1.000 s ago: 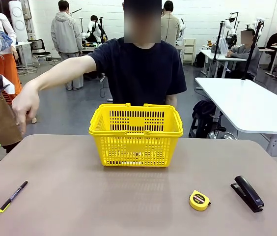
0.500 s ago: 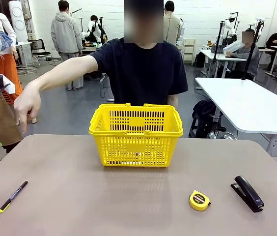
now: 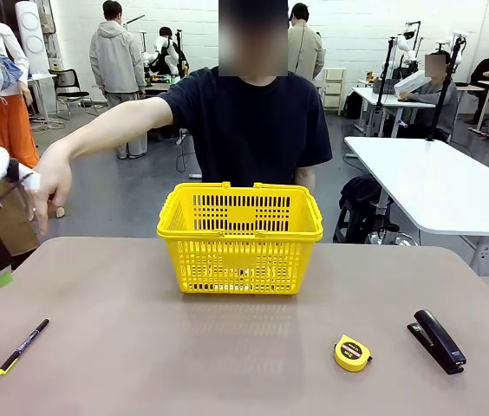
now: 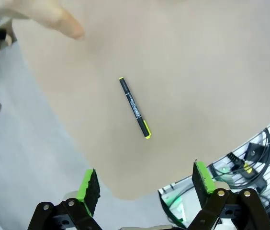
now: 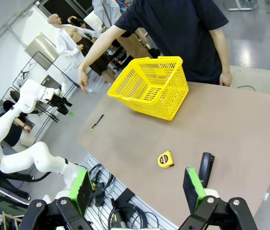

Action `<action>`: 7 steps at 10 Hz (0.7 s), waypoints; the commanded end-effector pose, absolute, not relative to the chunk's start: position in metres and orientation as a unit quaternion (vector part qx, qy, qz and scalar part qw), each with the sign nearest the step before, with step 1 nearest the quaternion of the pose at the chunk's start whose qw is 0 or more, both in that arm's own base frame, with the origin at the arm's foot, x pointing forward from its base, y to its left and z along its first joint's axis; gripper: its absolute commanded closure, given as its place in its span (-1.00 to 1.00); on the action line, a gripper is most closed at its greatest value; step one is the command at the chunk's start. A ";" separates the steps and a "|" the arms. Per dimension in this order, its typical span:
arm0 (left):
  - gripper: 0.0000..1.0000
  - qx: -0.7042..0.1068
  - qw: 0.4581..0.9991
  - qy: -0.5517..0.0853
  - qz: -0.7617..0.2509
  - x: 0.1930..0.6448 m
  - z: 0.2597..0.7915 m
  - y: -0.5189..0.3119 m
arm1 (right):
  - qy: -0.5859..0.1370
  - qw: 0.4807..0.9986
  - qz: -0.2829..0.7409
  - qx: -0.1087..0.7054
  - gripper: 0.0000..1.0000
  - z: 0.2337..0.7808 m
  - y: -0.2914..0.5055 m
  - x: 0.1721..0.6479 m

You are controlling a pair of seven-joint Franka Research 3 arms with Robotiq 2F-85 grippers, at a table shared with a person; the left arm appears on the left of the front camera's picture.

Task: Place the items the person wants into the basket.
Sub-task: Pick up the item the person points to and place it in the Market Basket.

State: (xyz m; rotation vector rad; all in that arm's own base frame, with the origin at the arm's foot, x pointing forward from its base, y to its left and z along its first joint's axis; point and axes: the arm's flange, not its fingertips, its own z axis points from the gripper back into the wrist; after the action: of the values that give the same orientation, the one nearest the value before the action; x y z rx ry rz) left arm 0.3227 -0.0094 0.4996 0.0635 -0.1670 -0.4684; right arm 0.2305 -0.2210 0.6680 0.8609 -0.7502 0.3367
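Left gripper (image 4: 145,181): jaws spread wide, with nothing between the green pads. It hangs in the air over the table's left edge, clear of the surface.
Right gripper (image 5: 137,188): jaws also spread wide and holding nothing. It is raised high at the robot's side of the table, well apart from every object.
Pen (image 3: 23,346): thin and black with yellow ends. It lies flat and slantwise on the table near the left edge, alone, well apart from the basket. In the left wrist view it lies beyond the fingertips and touches neither of them.
Basket (image 3: 240,234): bright yellow with lattice sides, upright at the middle of the far side, directly in front of the person.
Person (image 3: 253,130): stands behind the basket in a dark short-sleeved shirt. One arm stretches toward the robot's left.
Person's hand (image 3: 48,186): held in the air off the far-left corner with fingers angled downward — on the pen's side of the table.
Tape measure (image 3: 352,353): round and yellow, at the near right.
Stapler (image 3: 437,341): black, just right of the tape measure but not touching it.
Table (image 3: 227,347): plain beige-brown top.
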 end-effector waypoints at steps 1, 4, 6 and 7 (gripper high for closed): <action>-1.00 0.046 0.984 -0.078 -0.153 0.327 0.468 -0.019 | -0.363 0.818 0.165 0.414 -1.00 0.670 -0.221 0.231; -1.00 0.025 0.985 -0.118 -0.124 0.339 0.434 -0.012 | -0.363 0.818 0.165 0.414 -1.00 0.670 -0.221 0.231; -1.00 0.019 0.980 -0.142 -0.140 0.342 0.417 -0.007 | -0.363 0.818 0.165 0.414 -1.00 0.670 -0.221 0.231; -1.00 0.013 0.978 -0.150 -0.142 0.341 0.411 -0.006 | -0.363 0.818 0.165 0.414 -1.00 0.670 -0.221 0.231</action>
State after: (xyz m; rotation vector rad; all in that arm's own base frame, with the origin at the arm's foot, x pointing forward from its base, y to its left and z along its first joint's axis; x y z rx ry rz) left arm 0.3823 -0.0122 0.4558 0.0560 -0.2673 -0.2675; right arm 0.2305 -0.2210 0.6679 0.8609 -0.7502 0.3367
